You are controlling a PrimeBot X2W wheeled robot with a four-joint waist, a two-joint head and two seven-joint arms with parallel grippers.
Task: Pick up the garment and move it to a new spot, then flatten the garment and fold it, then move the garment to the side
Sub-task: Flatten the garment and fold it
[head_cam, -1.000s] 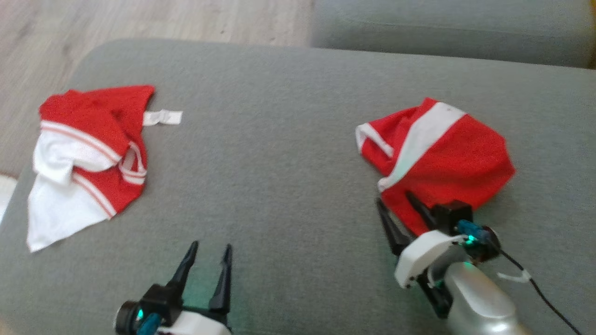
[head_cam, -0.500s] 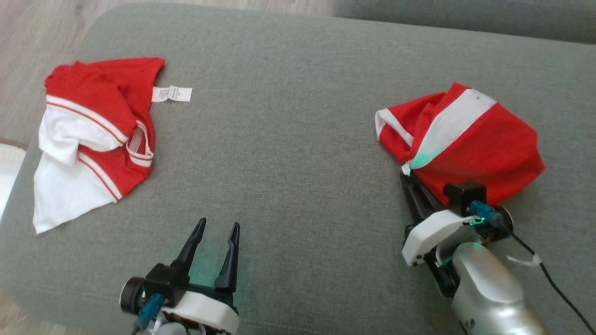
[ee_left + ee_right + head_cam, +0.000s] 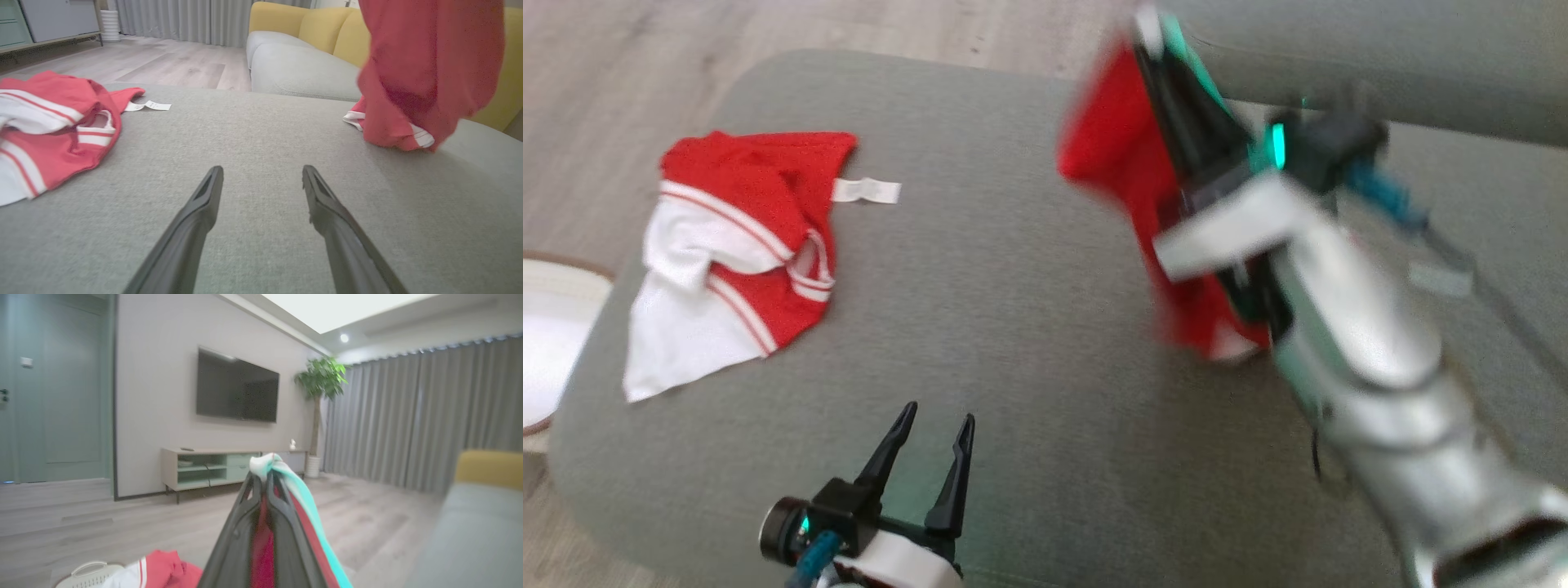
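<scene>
Our right fingers [image 3: 241,539] have clamped the garment [image 3: 425,61] & hoisted it off the sofa cushion [image 3: 1013,286], hanging far right, hem near it. Pickup looks done, relocation next. Left fingers [image 3: 192,228] wide, idle. 2nd jersey [image 3: 743,245] untouched.

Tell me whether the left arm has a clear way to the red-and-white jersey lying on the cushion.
Probably yes: the left gripper stands open, bare cushion between it and the jersey.
</scene>
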